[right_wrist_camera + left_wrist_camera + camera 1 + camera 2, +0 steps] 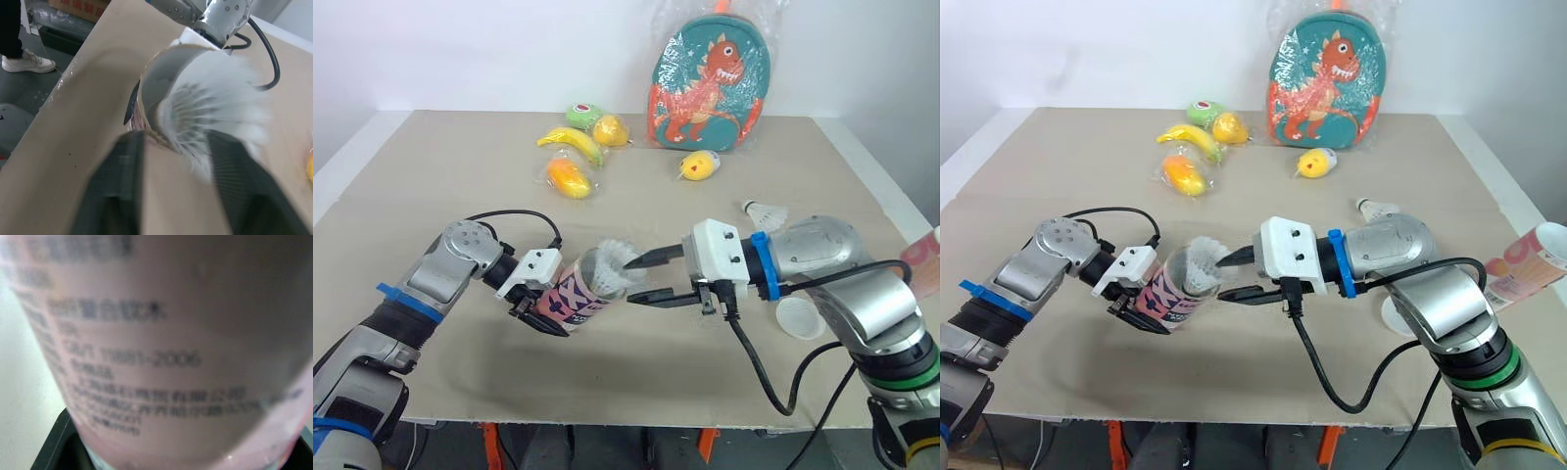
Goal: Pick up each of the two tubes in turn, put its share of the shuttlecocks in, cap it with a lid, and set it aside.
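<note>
A pink printed tube (570, 294) is tilted above the table with its mouth turned to the right, and my left gripper (540, 311) is shut on its lower part. Its printed wall (161, 357) is close up in the left wrist view. A white shuttlecock (617, 262) sticks feathers-out from the tube's mouth (161, 73). My right gripper (642, 278) is open right at the mouth, one finger above the feathers (215, 107) and one below. A second shuttlecock (766, 211) lies behind my right arm. A clear lid (800, 317) lies on the near side of that arm. The second pink tube (1528, 262) lies at the right edge.
A teal dinosaur backpack (710, 83) stands at the back against the wall. Toy fruit in bags, a banana (572, 143), an orange piece (570, 178), a lemon (611, 129) and a yellow toy (700, 164), lie on the far half of the table (431, 186).
</note>
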You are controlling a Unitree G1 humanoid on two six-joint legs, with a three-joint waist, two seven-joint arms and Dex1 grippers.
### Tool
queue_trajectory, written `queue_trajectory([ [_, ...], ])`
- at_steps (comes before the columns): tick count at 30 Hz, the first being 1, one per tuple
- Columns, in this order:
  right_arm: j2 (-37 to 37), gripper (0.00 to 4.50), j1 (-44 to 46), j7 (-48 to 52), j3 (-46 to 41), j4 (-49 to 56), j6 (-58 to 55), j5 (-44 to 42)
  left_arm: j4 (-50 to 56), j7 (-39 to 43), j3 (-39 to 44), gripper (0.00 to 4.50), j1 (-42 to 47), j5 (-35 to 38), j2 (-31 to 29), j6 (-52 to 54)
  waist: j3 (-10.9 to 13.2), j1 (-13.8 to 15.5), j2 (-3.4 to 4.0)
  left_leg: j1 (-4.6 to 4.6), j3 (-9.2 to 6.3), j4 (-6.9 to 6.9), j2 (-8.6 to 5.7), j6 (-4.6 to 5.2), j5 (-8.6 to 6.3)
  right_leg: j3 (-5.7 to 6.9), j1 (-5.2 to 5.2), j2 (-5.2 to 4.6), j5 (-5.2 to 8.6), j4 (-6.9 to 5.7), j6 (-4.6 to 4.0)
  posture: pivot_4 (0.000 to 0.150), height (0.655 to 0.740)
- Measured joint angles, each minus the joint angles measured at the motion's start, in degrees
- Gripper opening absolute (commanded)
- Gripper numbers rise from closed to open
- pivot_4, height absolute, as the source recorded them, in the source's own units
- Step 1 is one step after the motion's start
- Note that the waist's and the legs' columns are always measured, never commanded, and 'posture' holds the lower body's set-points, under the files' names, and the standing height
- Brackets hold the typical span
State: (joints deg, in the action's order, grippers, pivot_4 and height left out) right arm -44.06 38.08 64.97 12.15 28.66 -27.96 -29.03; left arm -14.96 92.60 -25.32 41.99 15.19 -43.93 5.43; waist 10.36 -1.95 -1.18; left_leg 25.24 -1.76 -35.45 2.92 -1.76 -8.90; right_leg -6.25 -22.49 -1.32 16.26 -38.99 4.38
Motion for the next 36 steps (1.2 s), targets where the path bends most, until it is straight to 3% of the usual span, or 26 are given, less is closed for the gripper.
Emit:
queue_trajectory([
  [4,-0.78,3.35,-1.38,-0.22,-5.7,1.79,-0.53,-3.92,0.23,-0.01,0.07,2.83,-0.07,-0.02,0.05,0.01,0.0,0.07,-0.03,0.02,-0.01,0.0,0.0,0.0,0.0,0.01,0.02,-0.01,-0.02,0.01,-0.01,0.15,0.7347],
  [8,-4.85,3.35,-10.9,-2.97,-13.01,0.25,-0.88,-2.81,0.41,-0.01,0.56,2.83,-0.51,-0.07,0.13,0.0,-0.01,0.22,-0.12,0.03,-0.01,0.01,0.0,-0.01,-0.01,0.03,0.01,-0.01,-0.01,0.02,-0.08,0.15,0.7347],
  [17,-4.31,3.35,-20.12,-20.97,-18.89,-27.29,8.7,16.02,0.59,-0.01,1.29,2.83,-1.15,-0.36,0.14,-0.03,-0.02,0.05,-0.13,-0.04,0.11,0.01,-0.01,-0.01,-0.01,-0.07,-0.01,-0.01,-0.04,0.01,-0.02,0.15,0.7347],
  [25,0.13,3.35,-14.54,-30.18,-19.08,-42.52,14.57,22.23,0.93,-0.04,1.61,2.83,-1.49,-0.57,0.08,-0.1,-0.03,-0.29,-0.07,-0.05,0.09,0.0,-0.05,-0.01,-0.01,-0.11,0.02,0.0,-0.07,0.0,0.03,0.15,0.7347],
  [36,4.49,3.35,-4.72,-30.29,-16.14,-57.78,19.61,25.92,1.04,0.0,2.02,2.83,-1.86,-0.56,0.07,-0.11,-0.02,-0.58,-0.06,-0.06,0.08,0.02,-0.07,-0.01,-0.01,-0.11,0.06,-0.02,-0.09,0.01,-0.02,0.15,0.7347],
])
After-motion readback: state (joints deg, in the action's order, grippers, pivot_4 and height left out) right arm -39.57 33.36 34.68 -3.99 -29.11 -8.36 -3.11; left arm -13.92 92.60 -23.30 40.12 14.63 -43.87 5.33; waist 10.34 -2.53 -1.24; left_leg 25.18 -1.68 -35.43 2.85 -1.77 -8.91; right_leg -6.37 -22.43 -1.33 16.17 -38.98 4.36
